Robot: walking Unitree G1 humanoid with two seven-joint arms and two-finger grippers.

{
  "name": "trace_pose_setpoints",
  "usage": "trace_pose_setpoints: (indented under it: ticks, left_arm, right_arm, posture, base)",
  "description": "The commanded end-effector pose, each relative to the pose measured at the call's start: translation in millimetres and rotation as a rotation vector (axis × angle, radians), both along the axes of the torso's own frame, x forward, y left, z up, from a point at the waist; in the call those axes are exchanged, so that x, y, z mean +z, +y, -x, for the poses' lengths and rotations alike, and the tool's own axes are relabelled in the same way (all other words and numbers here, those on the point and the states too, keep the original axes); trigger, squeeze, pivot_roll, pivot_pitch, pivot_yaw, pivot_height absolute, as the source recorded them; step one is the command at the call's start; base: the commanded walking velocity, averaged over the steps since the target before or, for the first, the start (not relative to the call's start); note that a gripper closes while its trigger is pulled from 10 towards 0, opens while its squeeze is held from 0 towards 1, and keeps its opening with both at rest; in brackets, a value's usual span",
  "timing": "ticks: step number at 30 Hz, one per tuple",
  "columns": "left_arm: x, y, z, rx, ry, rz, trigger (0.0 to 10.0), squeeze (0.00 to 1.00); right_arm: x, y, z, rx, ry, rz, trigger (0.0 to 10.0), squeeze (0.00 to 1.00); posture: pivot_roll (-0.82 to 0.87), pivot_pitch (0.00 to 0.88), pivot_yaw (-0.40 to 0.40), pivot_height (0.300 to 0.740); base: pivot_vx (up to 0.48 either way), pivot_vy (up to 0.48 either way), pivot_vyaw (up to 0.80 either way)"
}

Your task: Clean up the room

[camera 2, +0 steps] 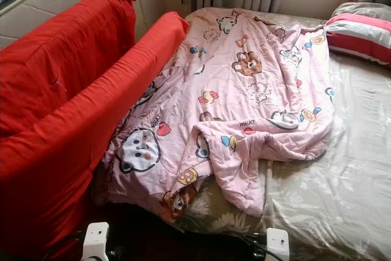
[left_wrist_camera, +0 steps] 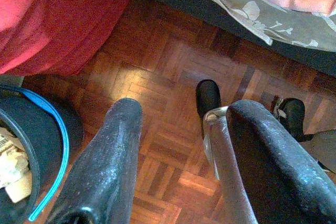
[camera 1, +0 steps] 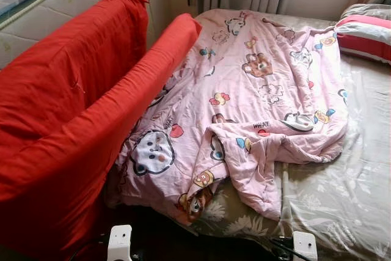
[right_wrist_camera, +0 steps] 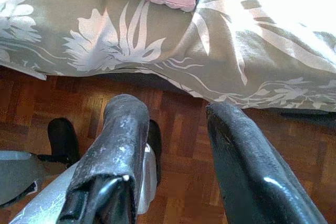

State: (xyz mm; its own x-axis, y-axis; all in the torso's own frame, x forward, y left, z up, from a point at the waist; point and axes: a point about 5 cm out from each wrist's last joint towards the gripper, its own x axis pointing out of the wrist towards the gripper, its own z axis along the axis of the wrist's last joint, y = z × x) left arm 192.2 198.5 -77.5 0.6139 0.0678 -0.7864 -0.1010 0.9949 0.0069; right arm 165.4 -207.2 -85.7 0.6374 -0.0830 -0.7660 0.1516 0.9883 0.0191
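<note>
Both arms low, jaws apart

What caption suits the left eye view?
Rumpled pink cartoon quilt lies across a bed beside a red sofa.

Bed (camera 1: pixel 360 169) carries a pink quilt (camera 1: pixel 256 96) and striped pillow (camera 1: pixel 365 32)

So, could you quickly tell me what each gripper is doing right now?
Left gripper: open, holding nothing, above the floor.
Right gripper: open, holding nothing, near the bed edge.
</note>
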Motion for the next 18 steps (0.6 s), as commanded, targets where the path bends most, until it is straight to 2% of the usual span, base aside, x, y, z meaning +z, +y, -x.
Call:
trace_pose_setpoints:
  ticks: [1,8,10,12,18]
  left_arm:
    - [-4.6,3.7,10.1,0.01,0.033,-0.007,10.0,0.0]
    - [-4.8,4.5,10.7,0.011,0.036,-0.009,10.0,0.0]
    - [-4.8,5.1,10.8,0.011,0.036,-0.01,10.0,0.0]
    - [-4.8,5.2,10.8,0.011,0.037,-0.01,10.0,0.0]
    - [-4.6,4.4,10.4,0.01,0.034,-0.009,10.0,0.0]
  right_arm:
    - [-1.8,4.4,1.8,0.014,0.015,-0.005,10.0,0.0]
    - [0.2,8.5,-3.9,0.044,-0.001,-0.001,10.0,0.0]
    - [0.6,10.6,-5.3,0.056,-0.006,-0.001,10.0,0.0]
    - [0.4,11.5,-5.0,0.061,-0.006,-0.001,10.0,0.0]
    - [-1.7,13.5,-0.5,0.055,0.0,-0.012,10.0,0.0]
  posture:
    - [-0.06,0.144,0.04,0.74]
    - [-0.06,0.145,0.038,0.74]
    - [-0.06,0.144,0.036,0.74]
    - [-0.06,0.144,0.036,0.74]
    - [-0.06,0.142,0.036,0.74]
  base:
    - [0.24,0.0,0.0]
    - [0.253,0.0,0.0]
    - [0.277,0.0,0.53]
    - [0.279,0.0,0.53]
    - [0.283,0.0,0.0]
